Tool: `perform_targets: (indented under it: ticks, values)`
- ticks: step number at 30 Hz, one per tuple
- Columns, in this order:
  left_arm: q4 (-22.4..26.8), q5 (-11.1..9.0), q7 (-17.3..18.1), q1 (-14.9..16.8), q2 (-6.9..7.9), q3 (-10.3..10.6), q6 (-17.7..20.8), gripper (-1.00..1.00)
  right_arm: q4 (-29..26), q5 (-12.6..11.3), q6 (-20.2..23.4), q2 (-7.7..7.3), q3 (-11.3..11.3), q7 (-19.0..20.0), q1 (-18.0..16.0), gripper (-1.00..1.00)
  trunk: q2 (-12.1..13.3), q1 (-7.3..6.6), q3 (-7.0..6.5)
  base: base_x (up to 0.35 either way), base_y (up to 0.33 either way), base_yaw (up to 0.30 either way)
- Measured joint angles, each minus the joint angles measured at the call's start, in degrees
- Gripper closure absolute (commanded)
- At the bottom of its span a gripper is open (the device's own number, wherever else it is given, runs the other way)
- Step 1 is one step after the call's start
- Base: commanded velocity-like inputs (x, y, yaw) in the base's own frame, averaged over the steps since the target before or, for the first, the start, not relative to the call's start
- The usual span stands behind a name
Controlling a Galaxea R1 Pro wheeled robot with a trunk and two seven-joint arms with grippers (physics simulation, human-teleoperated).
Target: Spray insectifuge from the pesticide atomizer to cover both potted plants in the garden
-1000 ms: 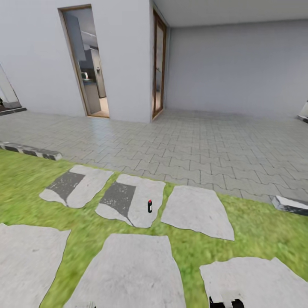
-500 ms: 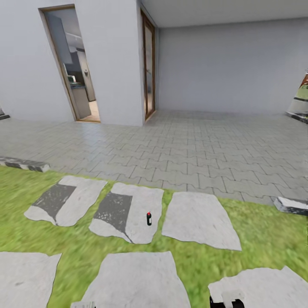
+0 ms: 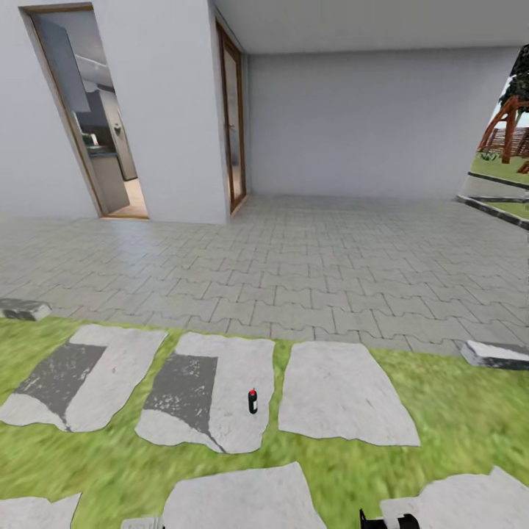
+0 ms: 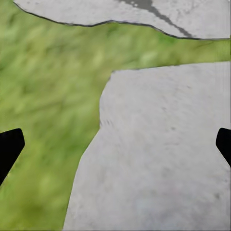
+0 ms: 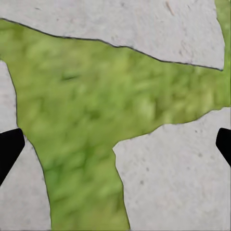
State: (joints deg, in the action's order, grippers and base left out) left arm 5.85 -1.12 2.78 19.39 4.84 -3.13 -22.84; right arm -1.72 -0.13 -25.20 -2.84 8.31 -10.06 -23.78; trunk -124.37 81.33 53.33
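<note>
Paving (image 3: 330, 272): a broad grey brick terrace from my 10 to 2 o'clock, flat and bare, ending at the house wall; plenty of room there, though I judge I need none of it.
Doorways: one open at 10 o'clock (image 3: 88, 125), one wood-framed at 11 o'clock (image 3: 231, 125); both well apart from my path.
Lawn (image 3: 455, 419): green grass between me and the paving, cut by pale stepping slabs; the garden goes on at 2 o'clock, where a tree (image 3: 507, 117) stands.
Kerbs: a low stone edge at 9 o'clock (image 3: 22, 308) and another at 3 o'clock (image 3: 496, 354), both off to the sides.
Slab at 12 o'clock (image 3: 235, 367): half dark, half pale; it carries what I want.
Pesticide atomizer (image 3: 253, 401): upright on that slab's pale part, near its right edge, dead ahead, small, dark, red on top.
Left pincer (image 4: 115, 147): spread wide, holding nothing, over a slab edge and grass.
Right pincer (image 5: 115, 147): likewise spread wide and bare, above a grass strip between slabs.
Step in hand: the approach, as I judge it; nothing gripped yet, no potted plant in front of me.
Next move: roll straight on toward 12 o'clock, stop short of the bottle, then lower one arm to close around it upright without knocking it over.
</note>
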Motion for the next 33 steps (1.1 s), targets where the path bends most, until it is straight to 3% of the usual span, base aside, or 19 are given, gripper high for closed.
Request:
perform_targets:
  ticks: [5, 17, 33]
  values:
    - [0.0, -0.1, 0.0, 0.0, 0.02, 0.0, 0.1, -1.0, 0.0, 0.0, 0.0, 0.03, 0.0, 0.0, 0.0, -1.0, 0.0, 0.03, -0.01, 0.032, 0.021, -0.038]
    - [0.0, -0.3, 0.0, 0.0, 0.12, 0.0, 0.0, -1.0, 0.0, 0.0, 0.0, 0.02, 0.0, 0.0, 0.0, -1.0, 0.0, 0.03, -0.55, 0.0, 0.005, -0.21]
    - [0.0, -0.4, 0.0, 0.0, 0.22, -0.1, 0.0, -1.0, 0.0, -0.1, 0.0, 0.01, -0.1, 0.0, 0.0, -1.0, 0.0, 0.03, -1.27, -0.076, 0.126, -0.208]
